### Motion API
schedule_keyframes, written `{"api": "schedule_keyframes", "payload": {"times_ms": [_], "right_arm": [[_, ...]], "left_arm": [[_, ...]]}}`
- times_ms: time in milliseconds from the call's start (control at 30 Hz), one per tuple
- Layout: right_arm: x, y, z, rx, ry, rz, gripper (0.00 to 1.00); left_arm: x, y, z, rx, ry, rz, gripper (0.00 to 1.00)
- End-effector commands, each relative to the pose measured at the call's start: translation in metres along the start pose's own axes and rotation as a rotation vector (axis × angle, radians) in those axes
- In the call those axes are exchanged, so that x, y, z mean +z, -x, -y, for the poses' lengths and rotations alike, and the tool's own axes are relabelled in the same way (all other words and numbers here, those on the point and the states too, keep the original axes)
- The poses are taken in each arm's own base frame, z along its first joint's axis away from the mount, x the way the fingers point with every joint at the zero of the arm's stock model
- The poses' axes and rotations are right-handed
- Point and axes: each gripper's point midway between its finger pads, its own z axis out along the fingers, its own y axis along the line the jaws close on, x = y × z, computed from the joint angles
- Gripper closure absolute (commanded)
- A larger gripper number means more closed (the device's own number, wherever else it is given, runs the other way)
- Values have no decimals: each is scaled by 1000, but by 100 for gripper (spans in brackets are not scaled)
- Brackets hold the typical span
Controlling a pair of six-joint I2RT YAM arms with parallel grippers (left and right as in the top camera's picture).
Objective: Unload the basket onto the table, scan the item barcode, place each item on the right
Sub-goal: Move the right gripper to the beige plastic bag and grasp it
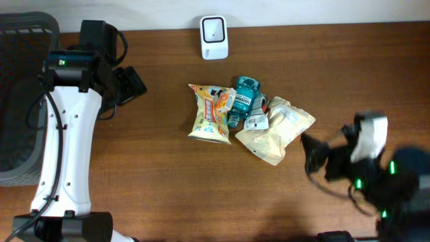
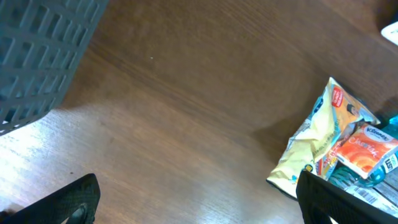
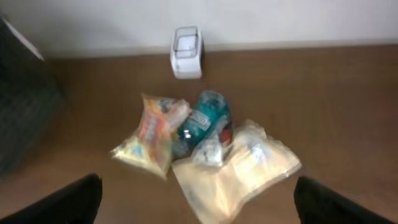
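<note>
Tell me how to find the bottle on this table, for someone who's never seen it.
On the wooden table, a small white scanner stands at the far edge, with a small pile of items just in front. The bottle lies in the middle, between a yellow snack bag and a pale pouch. It alone is teal, with a white label.

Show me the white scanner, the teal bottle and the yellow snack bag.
white scanner [image 1: 214, 35]: overhead view, middle of its face.
teal bottle [image 1: 246, 87]: overhead view, its teal end.
yellow snack bag [image 1: 208, 118]: overhead view, bag's centre.
</note>
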Motion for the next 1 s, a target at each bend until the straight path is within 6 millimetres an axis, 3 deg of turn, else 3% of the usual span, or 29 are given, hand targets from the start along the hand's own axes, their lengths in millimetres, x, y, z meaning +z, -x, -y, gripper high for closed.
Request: {"api": "schedule_keyframes", "payload": {"times_ms": [0,67,133,167,233,267,367,500,667,833,967], "right_arm": [[34,16,-18,-7,144,-140,2],[56,7,-36,56,295,-243,2],[84,0,-28,89,299,-307,1],[110,-12,-20,132,290,-378,2],[144,-33,-6,227,250,-484,2],[157,-42,4,254,205,-520,2],[193,-90,74,408,-204,-652,1],[218,-128,92,470,-292,-757,2],[238,-165,98,479,-313,-863,2],[257,-184,84,420,-303,-897,2],[257,-194,97,418,-412,-909,2]], "left_arm": [[-2,0,0,-11,-3,3,1],[-2,0,0,-11,-3,3,1],[-2,0,0,-11,-3,3,1],[-2,0,0,-11,-3,3,1],[-2,0,0,-11,-3,3,1],[-2,0,0,-11,-3,3,1],[-2,0,0,-11,-3,3,1],[-2,0,0,-11,-3,3,1],[-2,0,0,-11,-3,3,1],[-2,0,0,-11,-3,3,1],[-2,0,0,-11,-3,3,1]]}}
